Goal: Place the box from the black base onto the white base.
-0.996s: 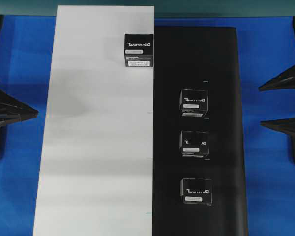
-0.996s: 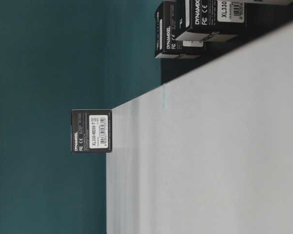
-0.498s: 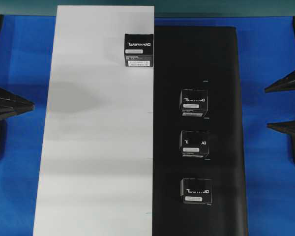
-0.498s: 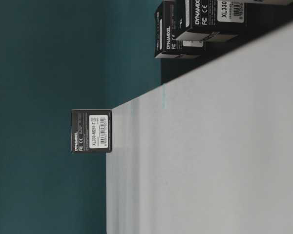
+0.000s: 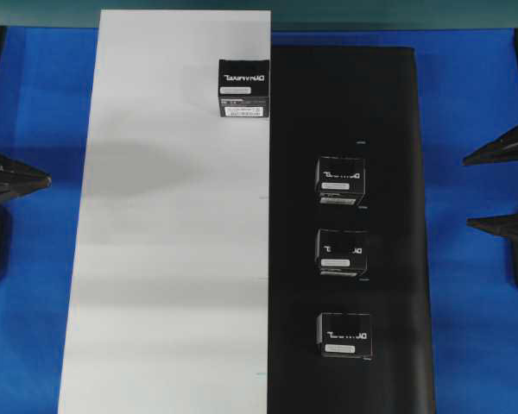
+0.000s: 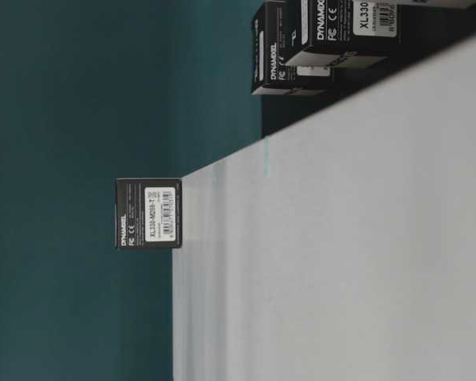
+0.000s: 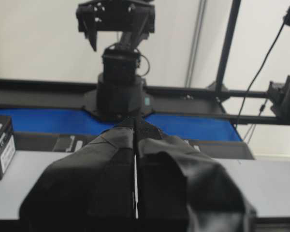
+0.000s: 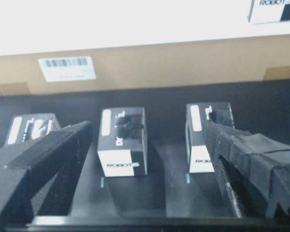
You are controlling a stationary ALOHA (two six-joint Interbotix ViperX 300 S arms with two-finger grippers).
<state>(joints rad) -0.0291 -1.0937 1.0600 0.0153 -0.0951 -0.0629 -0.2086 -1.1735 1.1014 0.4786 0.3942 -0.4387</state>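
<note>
On the desk, the white base lies on the left and the black base on the right, their long edges touching down the middle. The white base reaches farther toward the far end than the black base. One box stands on the white base at its far right, just beside the shared edge. Three more boxes stand on the black base in a line running far to near, well apart from each other: the far one, the middle one and the near one. The left gripper sits left of the white base; the right gripper sits right of the black base.
</note>
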